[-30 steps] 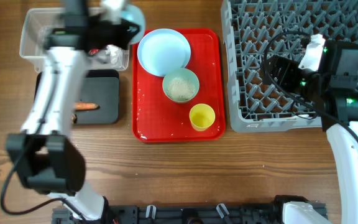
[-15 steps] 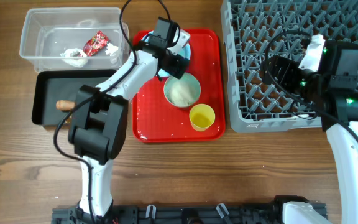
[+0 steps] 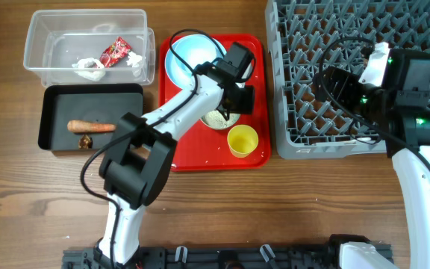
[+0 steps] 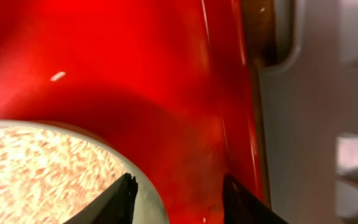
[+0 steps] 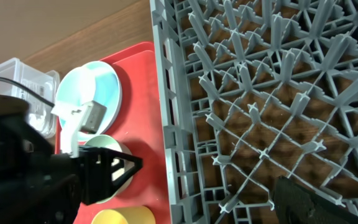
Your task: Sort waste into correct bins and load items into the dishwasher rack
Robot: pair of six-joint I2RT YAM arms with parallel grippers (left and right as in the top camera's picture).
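While left gripper [image 4: 182,200] hangs open, fingers astride rim of rice bowl [image 4: 149,205] on red tray [image 4: 135,62], bowl body lies left of gripper in wrist view; left arm nearer. Right gripper [image 3: 338,84] over dishwasher rack [image 3: 304,30], well apart; fully open.

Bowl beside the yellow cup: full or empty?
Not empty: white rice grains cover the inside of the bowl in the left wrist view.

Left hand [image 4: 179,182] points down, jaws parted.
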